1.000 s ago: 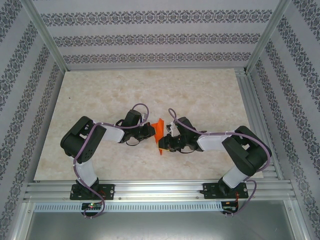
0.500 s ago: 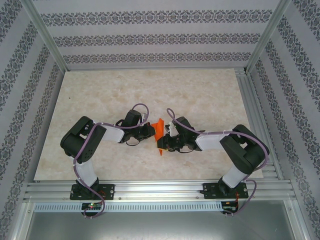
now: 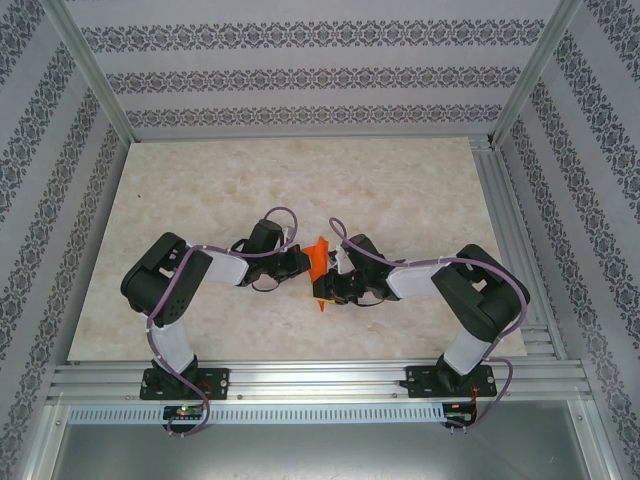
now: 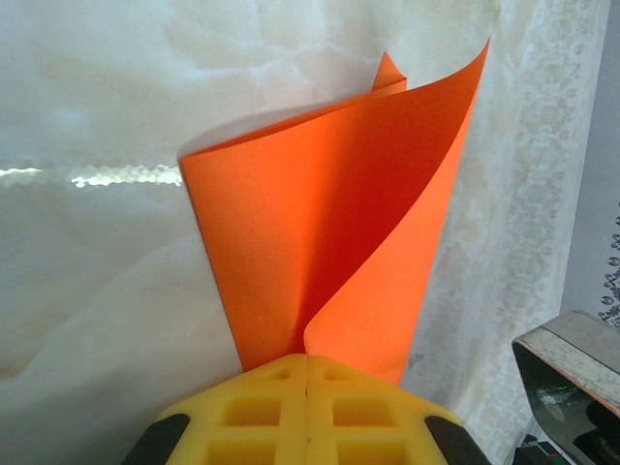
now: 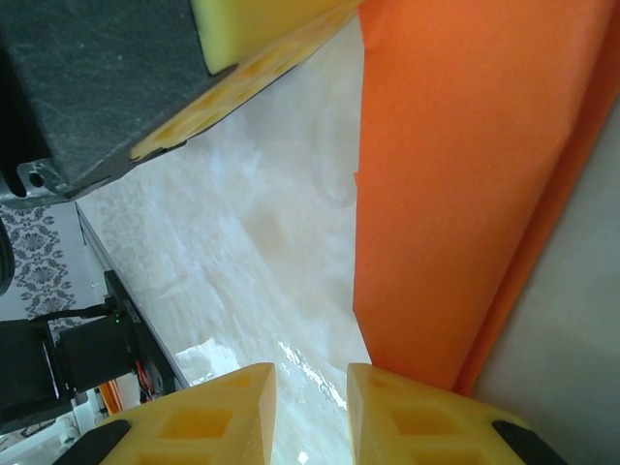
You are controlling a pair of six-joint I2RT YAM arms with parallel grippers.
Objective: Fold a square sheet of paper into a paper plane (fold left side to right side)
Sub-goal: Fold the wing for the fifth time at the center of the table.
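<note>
The square sheet of paper (image 3: 318, 262) is bright orange and folded into a narrow upright strip at the middle of the table, between my two grippers. My left gripper (image 3: 303, 262) is shut on its left edge. In the left wrist view the yellow fingers (image 4: 262, 407) meet on the sheet (image 4: 329, 223), which curls open above them in two layers. My right gripper (image 3: 328, 288) stands at the sheet's lower right. Its jaws (image 5: 310, 407) are a little apart over bare table. The sheet (image 5: 455, 174) lies beside and behind its right finger (image 5: 426, 417), not between the fingers.
The marble tabletop (image 3: 400, 190) has wide free room behind and to both sides of the arms. Aluminium rails (image 3: 320, 380) run along the near edge, and frame posts (image 3: 95, 75) stand at the back corners. The left gripper's finger (image 5: 252, 39) is close above the right gripper.
The right arm has shifted slightly left, bringing its gripper closer to the sheet. The left arm and the sheet have held still.
</note>
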